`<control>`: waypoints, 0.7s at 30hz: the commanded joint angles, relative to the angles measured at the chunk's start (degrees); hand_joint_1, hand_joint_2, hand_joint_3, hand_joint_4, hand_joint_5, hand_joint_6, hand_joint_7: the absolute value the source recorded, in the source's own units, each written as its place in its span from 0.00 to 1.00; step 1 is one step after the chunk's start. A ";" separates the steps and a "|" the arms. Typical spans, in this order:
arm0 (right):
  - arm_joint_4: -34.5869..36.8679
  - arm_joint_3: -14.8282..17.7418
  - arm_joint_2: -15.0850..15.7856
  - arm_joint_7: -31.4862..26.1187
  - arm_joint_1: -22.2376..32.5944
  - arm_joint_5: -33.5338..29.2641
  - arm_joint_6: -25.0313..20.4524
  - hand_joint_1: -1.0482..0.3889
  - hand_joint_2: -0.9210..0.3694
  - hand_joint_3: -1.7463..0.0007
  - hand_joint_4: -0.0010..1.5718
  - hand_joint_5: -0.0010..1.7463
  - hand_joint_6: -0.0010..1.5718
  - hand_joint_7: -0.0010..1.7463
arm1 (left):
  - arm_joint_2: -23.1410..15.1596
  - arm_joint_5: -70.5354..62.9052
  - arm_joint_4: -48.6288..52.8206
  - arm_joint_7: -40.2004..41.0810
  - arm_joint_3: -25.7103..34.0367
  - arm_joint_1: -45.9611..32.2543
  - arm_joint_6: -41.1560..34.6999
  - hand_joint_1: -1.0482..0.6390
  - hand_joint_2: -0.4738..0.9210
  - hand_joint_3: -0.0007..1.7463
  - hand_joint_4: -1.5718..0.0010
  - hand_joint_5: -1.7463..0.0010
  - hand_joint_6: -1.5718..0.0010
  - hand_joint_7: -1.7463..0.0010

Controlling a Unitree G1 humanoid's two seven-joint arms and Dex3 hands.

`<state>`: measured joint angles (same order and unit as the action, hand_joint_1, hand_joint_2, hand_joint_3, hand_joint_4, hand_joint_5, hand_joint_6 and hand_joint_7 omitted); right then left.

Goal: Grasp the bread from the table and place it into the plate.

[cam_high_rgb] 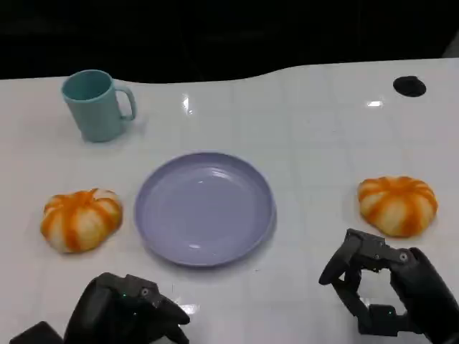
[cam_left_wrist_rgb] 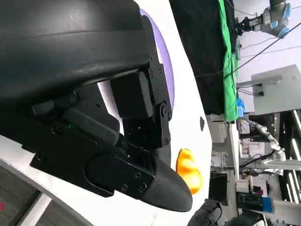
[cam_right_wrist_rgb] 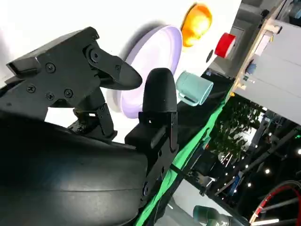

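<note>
Two orange-and-white pumpkin-shaped breads lie on the white table: one bread (cam_high_rgb: 80,218) left of the lilac plate (cam_high_rgb: 204,208), the other bread (cam_high_rgb: 398,205) to its right. The plate holds nothing. My left hand (cam_high_rgb: 125,312) hovers at the near edge, below the plate's left side, holding nothing. My right hand (cam_high_rgb: 380,287) sits just in front of the right bread, fingers nearly closed and curved, not touching it. The left wrist view shows the left hand (cam_left_wrist_rgb: 117,117), the plate rim (cam_left_wrist_rgb: 164,61) and the right bread (cam_left_wrist_rgb: 188,172). The right wrist view shows the right hand (cam_right_wrist_rgb: 113,108), the plate (cam_right_wrist_rgb: 150,61) and the left bread (cam_right_wrist_rgb: 196,23).
A teal mug (cam_high_rgb: 97,105) stands at the back left, also seen as the mug (cam_right_wrist_rgb: 193,88) beyond the plate. A small black round mark (cam_high_rgb: 409,86) lies at the far right of the table. Bare white table surrounds the plate.
</note>
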<state>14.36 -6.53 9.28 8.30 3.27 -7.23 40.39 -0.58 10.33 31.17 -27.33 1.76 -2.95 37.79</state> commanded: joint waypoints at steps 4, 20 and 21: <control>0.22 0.71 1.04 0.24 -0.18 0.27 -0.19 0.62 0.29 0.42 0.48 1.00 0.42 0.73 | -0.95 0.34 0.13 -0.03 0.21 0.32 0.36 0.00 1.00 0.01 0.10 0.59 0.00 0.87; 2.04 2.80 1.05 -1.87 -2.14 -1.33 1.85 0.65 0.17 0.63 0.38 0.70 0.41 0.48 | -0.94 0.25 -0.06 0.12 0.12 0.25 -0.21 0.00 1.00 0.01 0.10 0.59 0.00 0.86; 1.89 3.25 1.31 -2.71 -2.44 -2.60 1.33 0.64 0.16 0.65 0.37 0.67 0.41 0.44 | -0.96 0.28 0.07 -0.01 0.12 0.29 -0.01 0.00 1.00 0.01 0.10 0.59 0.00 0.86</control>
<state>16.37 -4.86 9.28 7.62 1.92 -7.87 42.15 -0.58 10.67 31.17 -27.33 1.73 -2.83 37.73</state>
